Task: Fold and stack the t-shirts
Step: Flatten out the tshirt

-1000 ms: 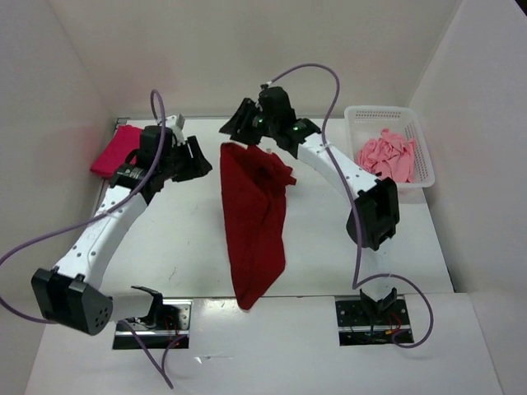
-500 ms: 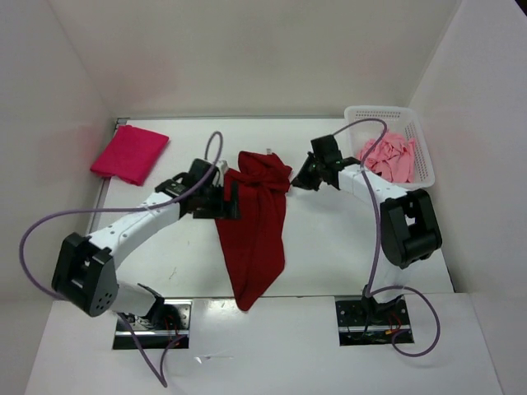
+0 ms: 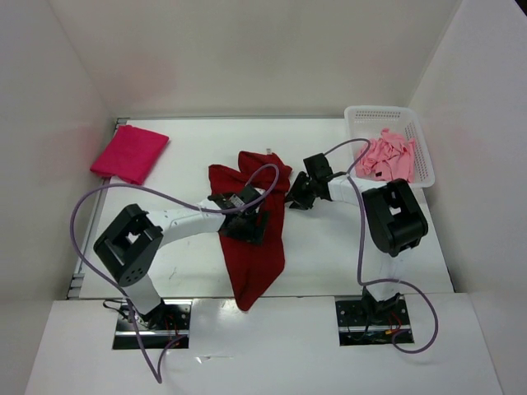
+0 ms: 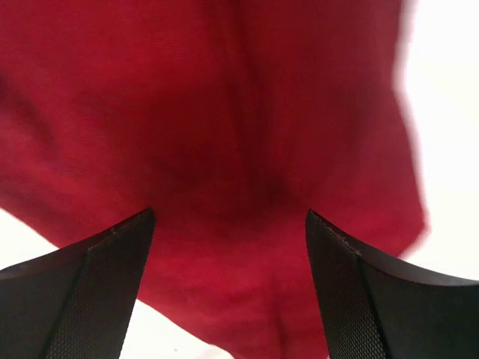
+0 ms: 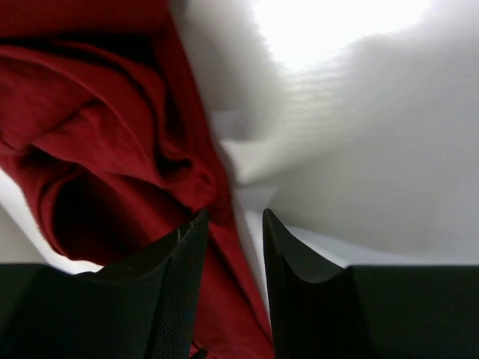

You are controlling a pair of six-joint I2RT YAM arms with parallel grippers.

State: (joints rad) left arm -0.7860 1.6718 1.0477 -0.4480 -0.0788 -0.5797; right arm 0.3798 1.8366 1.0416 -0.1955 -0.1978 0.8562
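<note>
The darker red t-shirt (image 3: 255, 247) lies stretched out on the white table (image 3: 165, 197), its bunched top near the middle and its tail reaching the near edge. My left gripper (image 3: 249, 229) hovers over its middle with jaws wide open, and red cloth (image 4: 224, 134) fills the left wrist view (image 4: 229, 217). My right gripper (image 3: 292, 200) is low at the shirt's upper right edge. Its jaws stand a narrow gap apart (image 5: 235, 217) with the cloth's edge (image 5: 112, 149) lying between them. The crimson-magenta t-shirt (image 3: 130, 154) lies folded at the far left. The light pink t-shirt (image 3: 387, 158) is crumpled in the basket.
The white perforated basket (image 3: 375, 109) stands at the far right corner. White walls enclose the table on three sides. Purple cables loop from both arms, the left one arching over the red shirt's top.
The right gripper was above the red shirt a second ago and has come down beside it. Both arms came down and to the right; the left gripper now sits over the shirt's middle, and the shirt's top left has spread out.
</note>
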